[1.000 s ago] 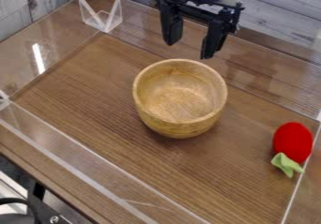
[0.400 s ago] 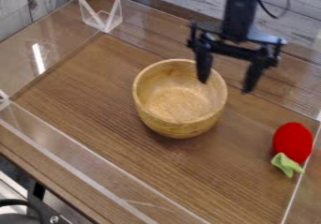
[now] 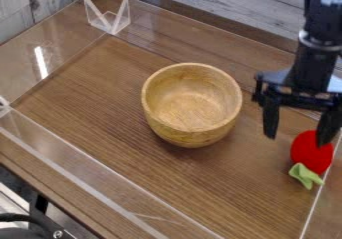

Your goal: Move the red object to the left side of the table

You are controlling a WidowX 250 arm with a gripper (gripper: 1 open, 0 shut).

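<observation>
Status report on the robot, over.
Hand open, nothing held. Red rounded toy fruit beside it, table's right side. Round wooden bowl left of both.

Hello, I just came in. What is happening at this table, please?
The robot arm's open gripper hovers near the red toy fruit, at the right of the picture, and seems not to hold it. The wooden bowl sits near the middle of the table. The fruit is not yet on the left side.

The red toy fruit (image 3: pixel 311 150), leafy end green, lies on the brown tabletop (image 3: pixel 91 103).
</observation>
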